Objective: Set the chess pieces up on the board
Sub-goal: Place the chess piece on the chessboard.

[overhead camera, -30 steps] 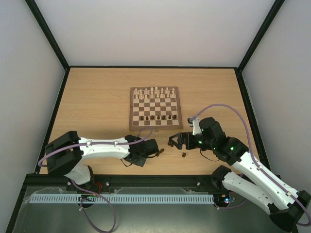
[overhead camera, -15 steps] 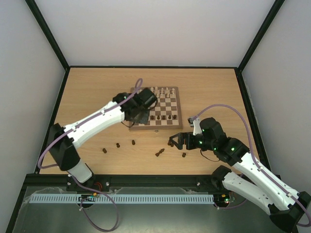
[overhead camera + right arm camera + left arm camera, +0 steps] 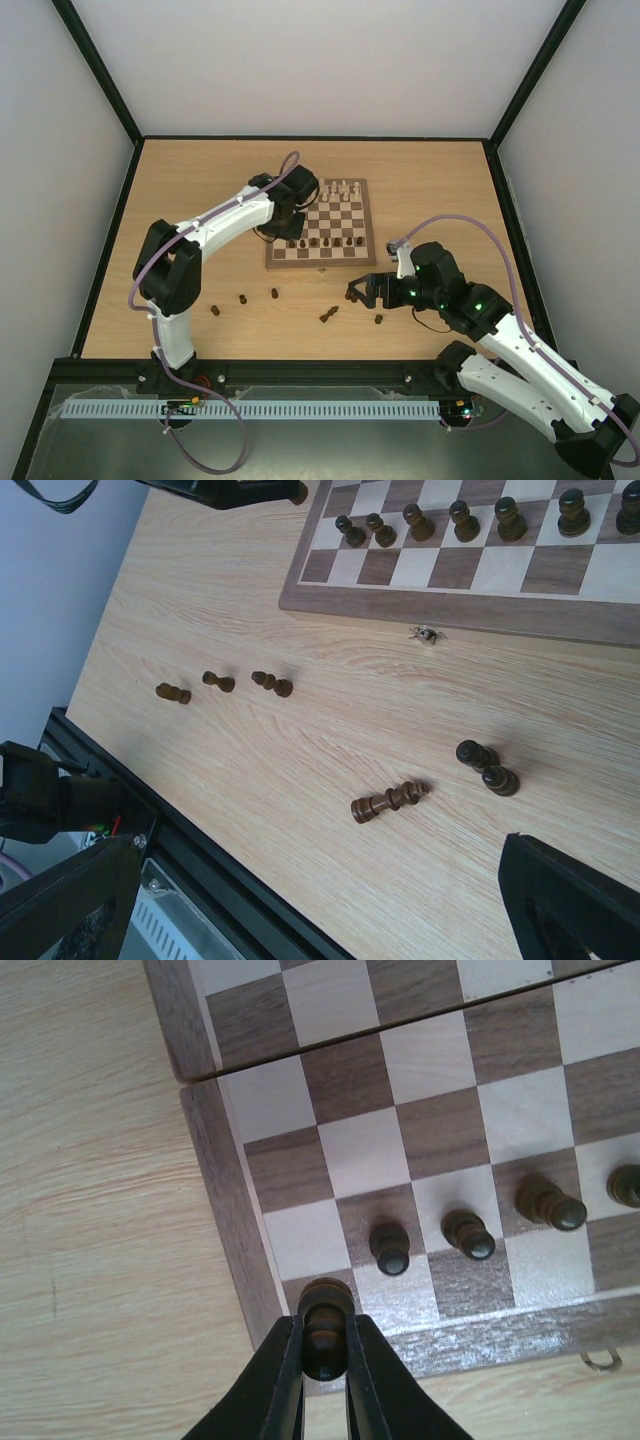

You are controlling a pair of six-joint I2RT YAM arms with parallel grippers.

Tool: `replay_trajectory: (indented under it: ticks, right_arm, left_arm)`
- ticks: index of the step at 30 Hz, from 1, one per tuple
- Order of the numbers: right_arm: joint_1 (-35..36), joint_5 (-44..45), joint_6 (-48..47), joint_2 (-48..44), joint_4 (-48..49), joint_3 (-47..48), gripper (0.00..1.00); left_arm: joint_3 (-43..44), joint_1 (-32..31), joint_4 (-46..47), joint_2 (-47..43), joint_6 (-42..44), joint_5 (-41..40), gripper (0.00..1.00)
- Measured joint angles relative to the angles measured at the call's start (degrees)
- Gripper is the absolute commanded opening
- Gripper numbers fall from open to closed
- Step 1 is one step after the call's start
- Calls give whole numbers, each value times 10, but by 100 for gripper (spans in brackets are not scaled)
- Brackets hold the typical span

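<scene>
I am in the placing step. My left gripper [image 3: 323,1352] is clamped on a dark piece [image 3: 324,1312], pinched by its stem between both fingers [image 3: 281,1380]; its kind I cannot tell from here. The wrist view puts it over the dark corner square of the board [image 3: 212,1200], on the back rank next to the left border; whether its base touches the wood I cannot tell.

One rank in, dark pawns [image 3: 390,1247] stand in a row, the nearest just beside my piece; the cream set [image 3: 335,189] fills the far ranks.

My right gripper [image 3: 361,290] hovers over the table [image 3: 190,200] near the board's front edge, jaws wide apart and holding nothing. Below it are loose pieces [image 3: 388,801]: one on its side, two close together to its right, three well off to the left.

Next I would judge the move to be a straight drop until the base seats in the square, then a small release and a vertical lift; the neighbouring pawn leaves little room, so any sideways drift could topple it. Most of the dark back rank looks unfilled, so the task seems past halfway but not close to done.
</scene>
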Motion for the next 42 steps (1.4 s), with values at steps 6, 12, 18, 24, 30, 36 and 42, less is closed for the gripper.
replay_trajectory:
  ticks: [6, 12, 18, 24, 30, 36, 42]
  right_arm:
    - [0, -2, 0, 0, 0, 0, 99]
    - [0, -5, -1, 0, 0, -1, 99]
    - [0, -6, -2, 0, 0, -3, 99]
    - [0, -7, -2, 0, 0, -3, 99]
    - [0, -8, -2, 0, 0, -3, 99]
    - [0, -9, -2, 0, 0, -3, 99]
    - [0, -10, -2, 0, 0, -4, 99]
  left_arm:
    - [-20, 9, 29, 11, 4, 0, 6]
    - [-56, 19, 50, 15, 5, 4, 6]
    - [-62, 23, 66, 31, 5, 8, 8]
    - [-62, 22, 81, 40, 6, 12, 14]
    - [-63, 23, 83, 41, 8, 12, 20]
    - [-63, 23, 84, 41, 9, 13, 20]
    - [-68, 23, 84, 41, 9, 13, 26]
